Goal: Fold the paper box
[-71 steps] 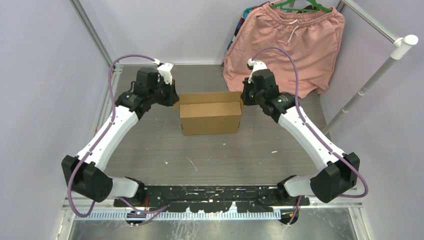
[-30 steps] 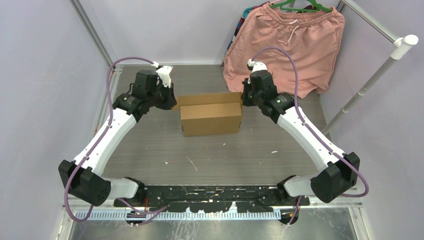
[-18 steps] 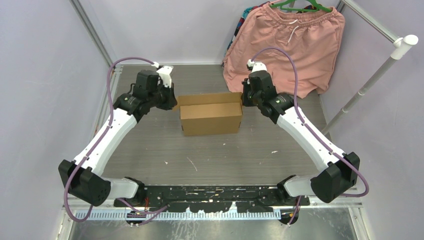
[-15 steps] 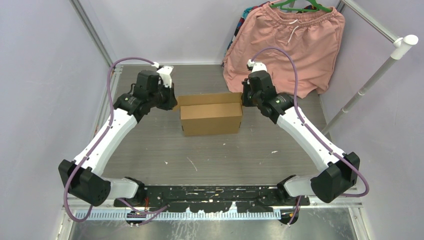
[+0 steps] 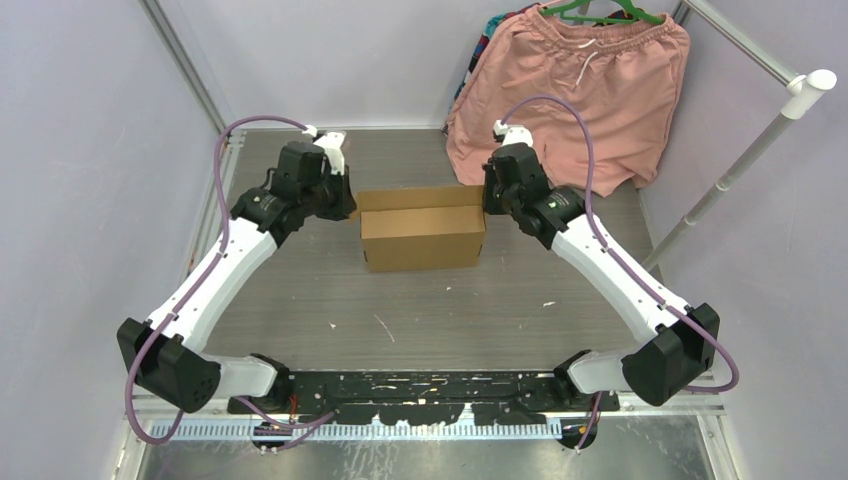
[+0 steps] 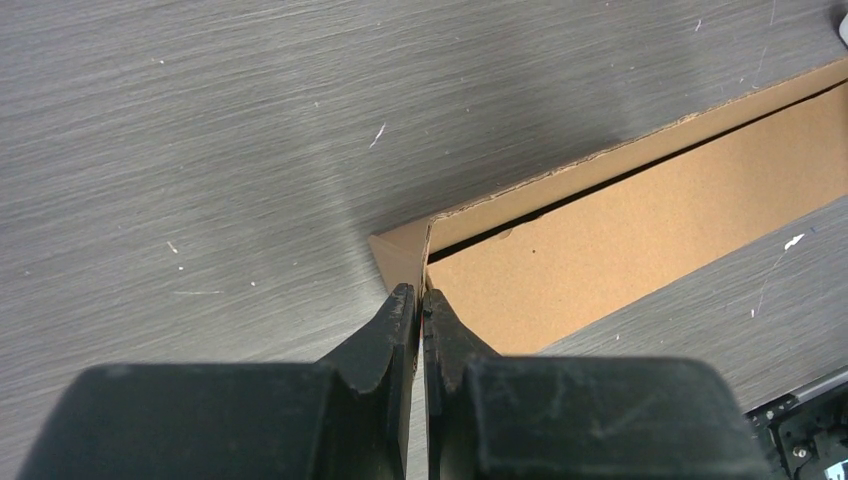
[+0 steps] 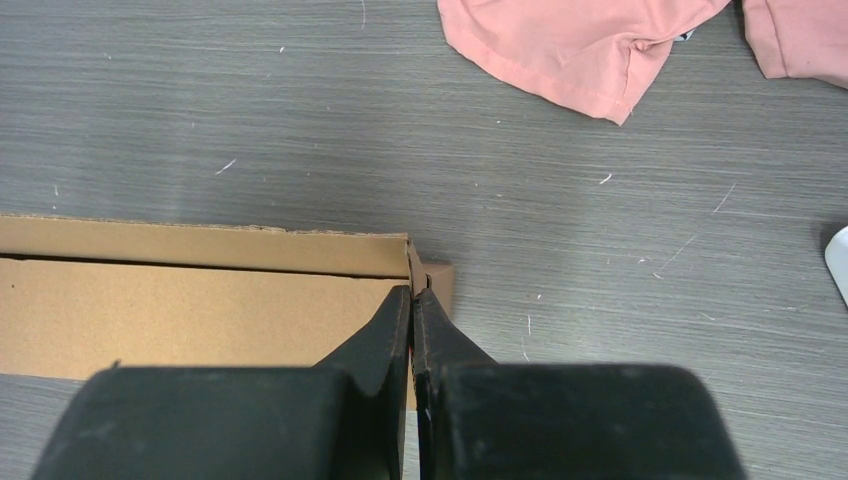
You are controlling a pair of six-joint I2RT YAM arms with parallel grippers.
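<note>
- Paper box (image 5: 422, 235) sits on the bench (image 5: 330, 300), mid-width and towards the far side, directly between the two arms.
- It looks mostly formed: walls up, with a narrow gap showing along the far wall in both wrist views.
- Left pincer (image 6: 418, 295): fingers nearly together at the box's left end corner. The thin top edge of the end wall runs in between them, so it reads as a pinch on cardboard.
- Right pincer (image 7: 412, 293): same picture at the right end corner, fingers narrow and clamped on the end wall edge, with a small tab just outside.
- Pink shorts (image 5: 580, 90) hang at the far right, near the box but not touching.
- Handling, as a judgement:
  - Light, so it will likely slide on the smooth bench if pushed from one side only.
  - Corrugated board is stiff across panels, bends cleanly only at scored lines, and dents at edges under a hard squeeze.
- Best hold: thin wall or flap edges near corners, one pincer at each end. Flat panels give nothing to grip.
</note>
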